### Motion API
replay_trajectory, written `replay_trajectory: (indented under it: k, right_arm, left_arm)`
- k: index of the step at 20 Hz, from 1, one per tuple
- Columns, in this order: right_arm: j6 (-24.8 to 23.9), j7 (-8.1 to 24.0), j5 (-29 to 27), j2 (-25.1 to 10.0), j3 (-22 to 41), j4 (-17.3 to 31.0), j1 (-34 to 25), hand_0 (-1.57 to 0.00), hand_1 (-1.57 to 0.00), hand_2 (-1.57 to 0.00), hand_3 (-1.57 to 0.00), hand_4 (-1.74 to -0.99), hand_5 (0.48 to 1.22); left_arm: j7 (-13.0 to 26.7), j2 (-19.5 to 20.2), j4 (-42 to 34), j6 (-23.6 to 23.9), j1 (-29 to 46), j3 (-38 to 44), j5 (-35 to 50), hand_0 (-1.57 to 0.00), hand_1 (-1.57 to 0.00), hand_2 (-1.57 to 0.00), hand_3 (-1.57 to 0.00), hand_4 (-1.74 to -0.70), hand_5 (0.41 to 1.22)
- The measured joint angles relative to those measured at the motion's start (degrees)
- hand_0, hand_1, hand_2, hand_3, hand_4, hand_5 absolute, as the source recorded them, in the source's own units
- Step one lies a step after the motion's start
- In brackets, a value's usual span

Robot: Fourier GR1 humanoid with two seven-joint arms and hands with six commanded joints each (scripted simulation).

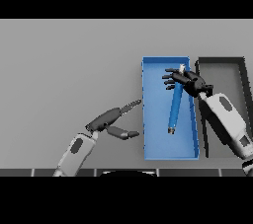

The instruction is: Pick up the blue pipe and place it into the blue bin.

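Note:
The blue pipe (175, 107) is inside the blue bin (153, 134), running lengthwise with its near end toward the bin's front and its far end at my right hand. My right hand (190, 82) is over the bin at the pipe's far end. Its fingers are spread and straight, pointing left, and they are not curled round the pipe. I cannot tell whether the pipe's far end rests on the bin floor or against the hand. My left hand (109, 117) is open beside the bin's left side, fingers pointing toward the bin, holding nothing.
A dark grey bin (222, 66) stands directly right of the blue bin, and my right forearm (227, 117) crosses over it. The grey table (69, 60) stretches to the left and far side.

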Motion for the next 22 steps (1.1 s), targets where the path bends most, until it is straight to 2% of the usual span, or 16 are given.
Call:
replay_trajectory:
  k: [2,4,6,8,11,12,14,15,18,21,22]
  right_arm:
    - [2.0,-0.5,-0.5,-1.3,4.5,0.5,-2.1,-0.34,-0.31,-0.29,-0.23,-1.208,1.028]
    - [4.5,-3.0,3.2,-3.1,8.1,1.3,-3.8,-0.22,-0.19,-0.19,-0.15,-1.165,0.924]
    - [5.7,-7.9,6.0,-3.4,11.7,2.5,-5.1,-0.14,-0.12,-0.12,-0.10,-1.131,0.857]
    - [6.6,-5.8,7.5,-3.3,14.0,4.0,-5.3,-0.09,-0.08,-0.08,-0.06,-1.126,0.794]
    - [6.4,-4.9,8.5,-2.3,14.8,5.7,-5.4,-0.04,-0.04,-0.04,-0.03,-1.124,0.717]
    - [5.5,-4.5,8.9,-3.0,14.9,4.8,-5.4,-0.04,-0.03,-0.03,-0.02,-1.122,0.705]
    - [5.5,-5.8,8.5,-2.8,14.3,4.7,-5.7,-0.02,-0.02,-0.02,-0.02,-1.119,0.695]
    - [5.1,-5.2,8.1,-3.0,14.3,3.8,-5.4,-0.02,-0.02,-0.02,-0.01,-1.123,0.689]
    - [5.7,-5.9,8.4,-3.1,14.3,4.6,-5.2,-0.01,-0.01,-0.01,-0.01,-1.129,0.672]
    - [5.9,-5.4,8.4,-2.8,14.7,4.3,-5.1,-0.01,-0.01,-0.01,-0.01,-1.129,0.678]
    - [7.1,-6.4,8.4,-2.7,14.5,5.3,-5.2,-0.01,-0.01,-0.01,-0.01,-1.129,0.677]
  left_arm:
    - [0.6,0.1,-0.1,0.0,-0.1,0.2,0.1,0.00,0.00,0.00,0.00,-0.89,0.452]
    - [0.1,0.5,0.2,-0.2,-0.6,0.4,0.2,0.00,0.00,0.00,0.00,-0.89,0.453]
    - [-0.2,0.4,-0.1,-0.4,-0.4,0.4,0.5,0.00,0.00,0.00,0.00,-0.90,0.450]
    - [-0.1,0.2,0.8,-0.1,-0.9,0.4,0.1,0.00,0.00,0.00,0.00,-0.90,0.453]
    - [-0.5,0.2,0.5,-0.3,-0.1,0.4,0.5,0.00,0.00,0.00,0.00,-0.91,0.458]
    - [-0.5,0.3,0.4,-0.2,-0.4,0.8,0.7,0.00,0.00,0.00,0.00,-0.91,0.459]
    - [-0.2,-0.2,0.1,0.0,-0.2,0.4,0.6,0.00,0.00,0.00,0.00,-0.92,0.462]
    - [-0.2,-0.1,-0.1,-0.2,-0.2,0.3,0.8,0.00,0.00,0.00,0.00,-0.92,0.464]
    - [1.5,-0.1,0.7,-0.4,-0.9,0.8,1.1,0.00,0.00,0.00,0.00,-0.92,0.464]
    - [0.6,-0.6,0.4,-0.5,-0.7,0.5,1.3,0.00,0.00,0.00,0.00,-0.92,0.469]
    - [1.0,-0.6,0.5,-0.4,-1.1,0.8,1.4,0.00,0.00,0.00,0.00,-0.92,0.468]
